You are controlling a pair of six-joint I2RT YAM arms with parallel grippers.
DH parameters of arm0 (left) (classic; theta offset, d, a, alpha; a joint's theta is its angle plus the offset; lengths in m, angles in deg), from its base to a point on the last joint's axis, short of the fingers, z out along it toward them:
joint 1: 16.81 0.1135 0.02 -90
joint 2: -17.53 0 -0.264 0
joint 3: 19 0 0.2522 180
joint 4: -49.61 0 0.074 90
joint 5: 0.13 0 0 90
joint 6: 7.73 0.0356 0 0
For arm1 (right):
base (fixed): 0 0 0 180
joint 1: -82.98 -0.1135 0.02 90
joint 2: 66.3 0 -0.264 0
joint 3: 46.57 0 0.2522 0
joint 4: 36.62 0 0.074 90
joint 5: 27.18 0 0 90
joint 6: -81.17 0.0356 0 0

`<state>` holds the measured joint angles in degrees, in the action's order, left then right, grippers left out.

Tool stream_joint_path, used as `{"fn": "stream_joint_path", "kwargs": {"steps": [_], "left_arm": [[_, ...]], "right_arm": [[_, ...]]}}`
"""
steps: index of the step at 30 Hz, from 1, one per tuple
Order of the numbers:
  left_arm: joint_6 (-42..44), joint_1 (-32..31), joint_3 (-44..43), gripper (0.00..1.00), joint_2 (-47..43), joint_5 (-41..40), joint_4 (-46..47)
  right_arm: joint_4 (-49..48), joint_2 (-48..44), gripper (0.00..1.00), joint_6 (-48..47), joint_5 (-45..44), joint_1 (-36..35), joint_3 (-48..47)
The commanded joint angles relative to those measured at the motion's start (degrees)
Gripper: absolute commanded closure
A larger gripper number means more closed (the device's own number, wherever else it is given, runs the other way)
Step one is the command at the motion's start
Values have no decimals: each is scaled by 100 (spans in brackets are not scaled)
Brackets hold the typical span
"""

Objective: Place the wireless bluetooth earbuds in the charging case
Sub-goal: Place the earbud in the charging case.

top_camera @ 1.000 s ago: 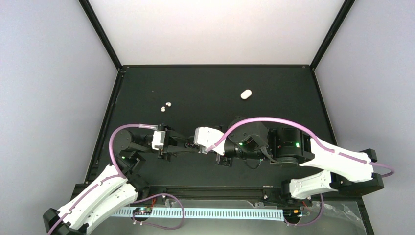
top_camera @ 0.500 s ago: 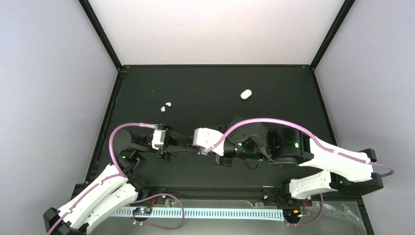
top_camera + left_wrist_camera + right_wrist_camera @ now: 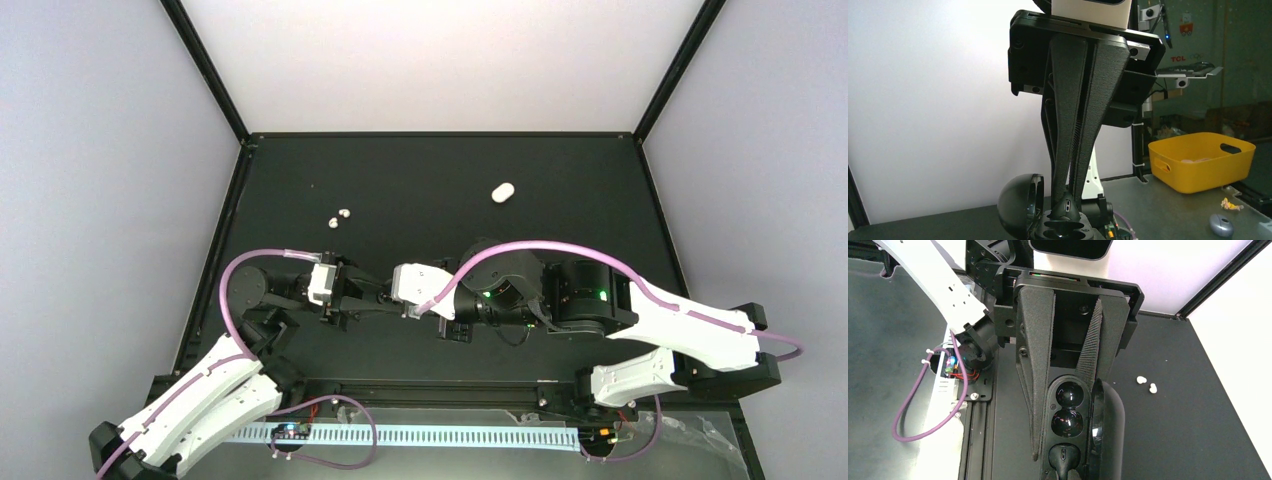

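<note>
The one bit of writing we can read is a red TCL mark (image 3: 1178, 59) on the clutter far behind the case (image 3: 1068, 412), seen from the left wrist (the stickers near it are too small for us).

The case is up off the table (image 3: 560, 200), held where the two arms meet. It is open. From the right wrist we look into two round glossy wells (image 3: 1069, 392), set one after the other along its long axis, which runs in line with the fingers. The lid (image 3: 1108, 430) stands on edge along the right side of the wells.

The left gripper (image 3: 1066, 200) is clenched on one end of the case, its fingers drawn together. The right gripper (image 3: 1060, 422) has its fingers down either side of the base, closed on it.

The earbuds (image 3: 334, 222) lie side by side on the table, well apart from the case, beyond it and to its left. A white oval lump (image 3: 502, 192) lies beyond the case to its right. A yellow bin (image 3: 1203, 160) stands behind the case in the left wrist view.
</note>
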<state>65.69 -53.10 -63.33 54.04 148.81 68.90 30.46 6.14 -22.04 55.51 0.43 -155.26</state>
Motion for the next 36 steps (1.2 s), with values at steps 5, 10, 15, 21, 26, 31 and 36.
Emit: {"fn": "stream_joint_path", "kwargs": {"steps": [5, 10, 15, 21, 26, 31, 36], "left_arm": [[-19, -54, -54, 98, 14, 74, 420], [115, -60, -46, 98, -4, 42, 231], [178, -68, -28, 99, -4, 15, 157], [245, -77, -2, 98, 18, -13, 77], [253, -74, 5, 98, 49, -40, 67], [59, -86, 8, 98, 110, -128, 214], [-91, -90, 24, 99, 69, -222, 144]], "right_arm": [[310, 81, 98, -37, -27, -25, -160], [238, 28, 91, -9, -9, -25, -183], [188, -12, 86, 27, 58, -24, -243], [118, -131, 76, 180, 293, -25, -496], [-200, -495, 55, 367, 414, -18, -813], [-1355, -1181, 48, 510, -463, 345, -37], [-2569, -1791, 46, 1567, -238, 2055, 1191]]}}
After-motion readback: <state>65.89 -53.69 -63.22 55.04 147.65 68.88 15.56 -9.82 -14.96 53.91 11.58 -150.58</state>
